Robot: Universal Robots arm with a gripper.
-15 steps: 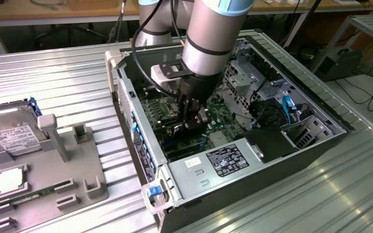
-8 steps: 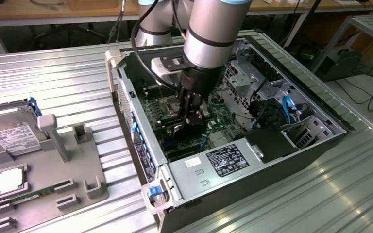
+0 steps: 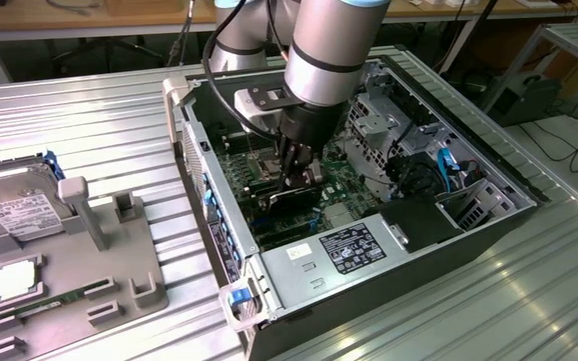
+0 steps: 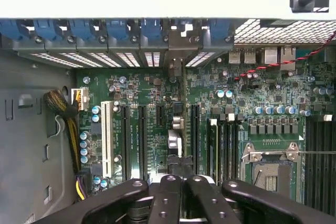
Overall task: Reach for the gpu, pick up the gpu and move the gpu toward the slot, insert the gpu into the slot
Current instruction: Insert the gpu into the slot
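The gpu (image 3: 291,198) is a dark flat card standing on edge on the green motherboard (image 3: 238,169) inside the open computer case. My gripper (image 3: 300,177) reaches down into the case, its fingers shut together with the tips at the card's upper edge. Whether they pinch the card or only rest on it I cannot tell. In the wrist view the black fingers (image 4: 168,195) meet at the gripper (image 4: 181,179), with the gpu's dark top edge (image 4: 178,162) just ahead of them. The slot is hidden under the card, between the long black slots (image 4: 142,129) and the memory slots (image 4: 220,140).
A grey fixture (image 3: 103,278) at the exterior view's left holds a silver hard drive (image 3: 16,207), a processor chip (image 3: 16,280) and a green memory stick (image 3: 38,307). Inside the case are the power supply (image 3: 354,248), a drive cage (image 3: 379,124), a processor socket (image 4: 270,163) and a cable bundle (image 4: 68,124).
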